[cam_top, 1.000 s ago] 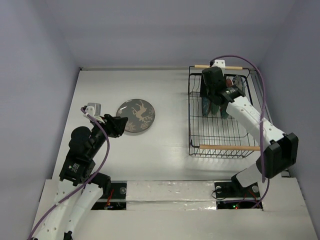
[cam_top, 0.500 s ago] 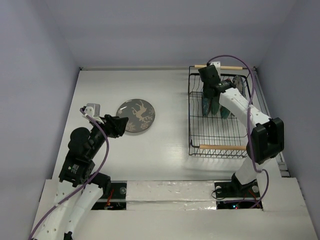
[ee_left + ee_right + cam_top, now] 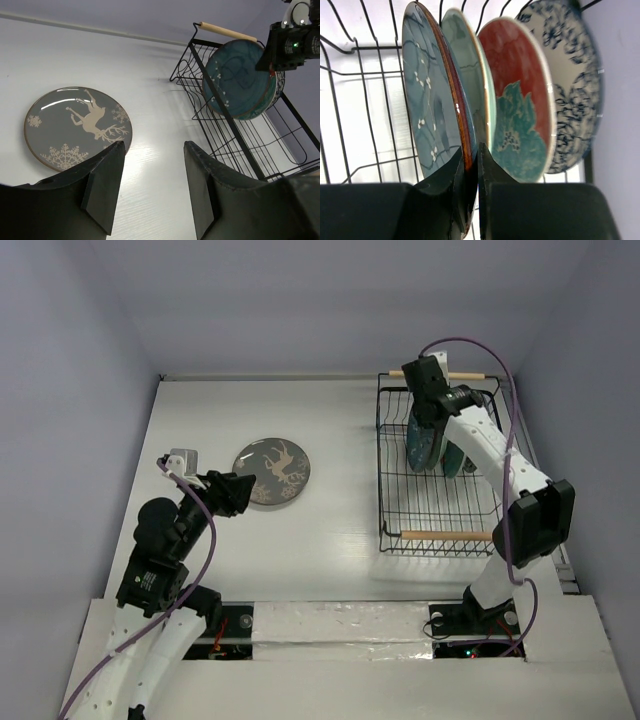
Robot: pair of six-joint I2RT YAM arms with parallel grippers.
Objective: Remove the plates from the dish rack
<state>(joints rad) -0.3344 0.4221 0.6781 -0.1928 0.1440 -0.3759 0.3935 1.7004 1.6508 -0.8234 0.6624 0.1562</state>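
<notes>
Teal plate (image 3: 427, 110) pinched in right fingers (image 3: 490, 175), green plate (image 3: 467, 75) alongside; left fingers (image 3: 102, 185) spread.

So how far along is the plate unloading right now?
One of five is out: the deer plate lies flat on the table, near the open, empty left gripper. In hand: the right gripper pinches the teal plate by its rim, upright in the dish rack. Remaining: the pale green plate, red plate and white floral plate, all standing in the rack.
</notes>
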